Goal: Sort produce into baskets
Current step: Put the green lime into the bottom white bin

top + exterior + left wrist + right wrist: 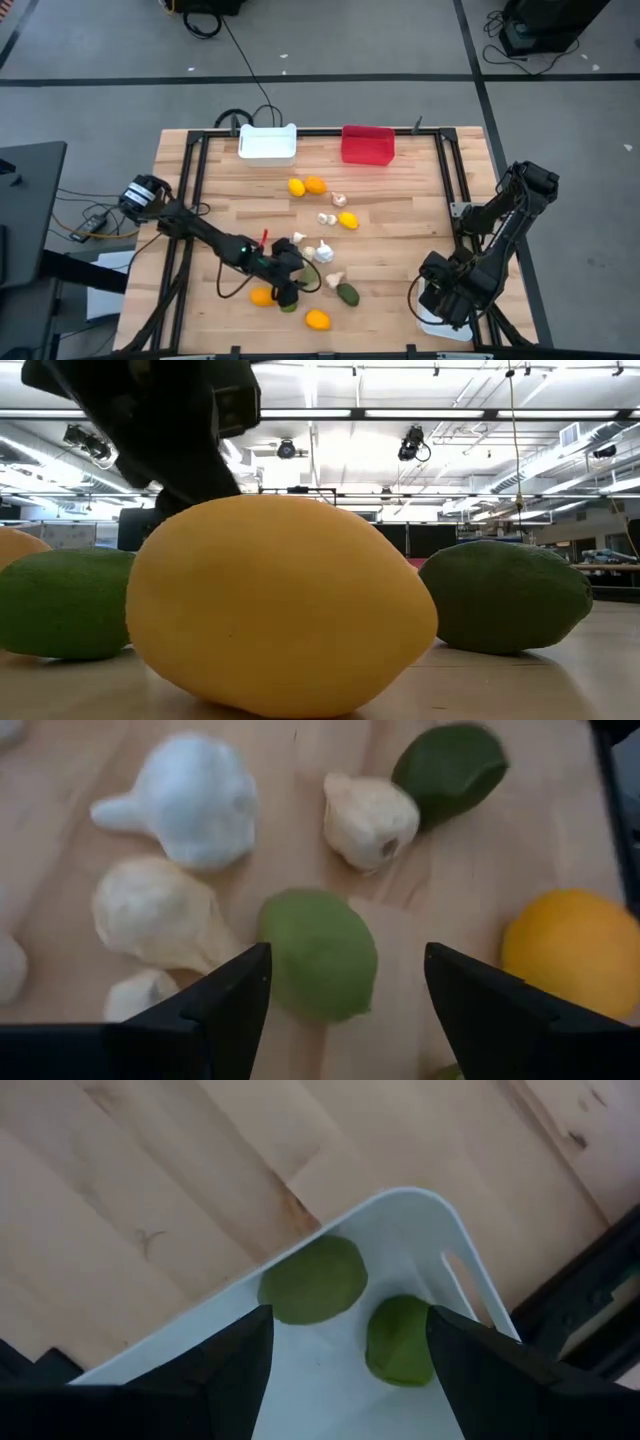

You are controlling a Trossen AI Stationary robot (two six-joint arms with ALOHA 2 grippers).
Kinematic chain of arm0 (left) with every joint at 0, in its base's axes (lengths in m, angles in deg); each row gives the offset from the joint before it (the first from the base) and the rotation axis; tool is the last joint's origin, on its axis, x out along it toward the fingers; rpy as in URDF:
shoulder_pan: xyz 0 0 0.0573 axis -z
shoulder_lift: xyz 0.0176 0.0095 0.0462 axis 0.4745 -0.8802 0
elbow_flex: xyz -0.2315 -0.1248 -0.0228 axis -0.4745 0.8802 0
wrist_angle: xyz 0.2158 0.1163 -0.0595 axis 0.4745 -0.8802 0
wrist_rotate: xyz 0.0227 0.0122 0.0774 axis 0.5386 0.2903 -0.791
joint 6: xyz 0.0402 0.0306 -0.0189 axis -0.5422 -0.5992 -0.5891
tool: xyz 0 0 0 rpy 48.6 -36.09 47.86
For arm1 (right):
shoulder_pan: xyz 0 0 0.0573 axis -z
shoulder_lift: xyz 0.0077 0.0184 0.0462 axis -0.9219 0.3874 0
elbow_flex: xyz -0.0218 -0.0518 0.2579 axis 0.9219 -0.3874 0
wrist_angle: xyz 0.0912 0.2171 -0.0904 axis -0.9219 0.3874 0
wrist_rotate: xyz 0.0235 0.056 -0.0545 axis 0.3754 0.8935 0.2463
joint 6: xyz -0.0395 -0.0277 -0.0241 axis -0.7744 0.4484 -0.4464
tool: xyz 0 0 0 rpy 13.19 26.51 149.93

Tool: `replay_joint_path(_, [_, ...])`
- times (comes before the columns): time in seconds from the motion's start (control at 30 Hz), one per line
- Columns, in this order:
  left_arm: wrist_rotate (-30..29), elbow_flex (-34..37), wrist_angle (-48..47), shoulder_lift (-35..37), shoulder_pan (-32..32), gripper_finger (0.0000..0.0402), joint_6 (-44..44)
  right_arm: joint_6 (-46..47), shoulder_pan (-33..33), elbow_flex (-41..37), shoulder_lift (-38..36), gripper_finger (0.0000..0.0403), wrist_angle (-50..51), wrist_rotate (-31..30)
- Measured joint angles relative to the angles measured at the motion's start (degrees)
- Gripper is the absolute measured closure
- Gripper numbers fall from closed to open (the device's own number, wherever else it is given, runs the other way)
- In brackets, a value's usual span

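currently the low view is filled by a yellow citrus (280,605) right at the lens, with a green fruit (505,595) just behind it on one side, another green fruit (60,603) on the other, and a dark arm above them.

left gripper (285,283) is low over the near-centre produce cluster on the wooden table (400,240), fingers spread wide and holding nothing. in the left wrist view a green oval fruit (318,953) sits on the wood between the two fingers (225,1005), not touched by either. around it: a beige garlic bulb (160,915), a white garlic bulb (195,795), a third bulb (368,818) touching a darker green fruit (450,768), and an orange citrus (575,950) just beside the other finger.

right gripper (445,295) is at the near right edge over a white basket (440,325), fingers wide open, empty. right wrist view shows that white basket (420,1215) holding two green fruits (313,1280), apart from each other, the second (400,1340) nearer the handle slot.

mid-table: an orange citrus (317,319) nearest the front edge, another (261,295) by the left gripper, a green fruit (347,293), loose garlic bulbs (325,253), a yellow citrus (348,221), and a yellow/orange pair (306,185) farther back.

far edge: second white basket (268,142) and red basket (367,145) side by side; can't tell their contents.
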Motion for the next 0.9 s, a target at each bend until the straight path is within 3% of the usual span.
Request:
replay_joint_path(0.37, [-2.0,-0.1,2.3,-6.9,-0.5,0.0137,4.5,-0.2,-0.2,0.0,0.0,0.0131,-0.3,-0.2])
replay_joint_path(0.63, [-3.9,-0.1,4.7,-7.3,-0.6,0.0212,3.1,-0.3,-0.2,0.0,0.0,0.0131,-1.7,-3.3])
replay_joint_path(0.77, [-4.0,-0.1,7.2,-7.3,-0.6,0.0252,1.4,-0.6,-0.2,0.0,0.0,0.0131,-4.2,-11.5])
replay_joint_path(0.9, [-3.2,-1.4,8.9,-7.3,-0.6,0.0259,-1.9,-4.4,0.0,-0.6,0.0,0.0131,-9.6,-25.4])
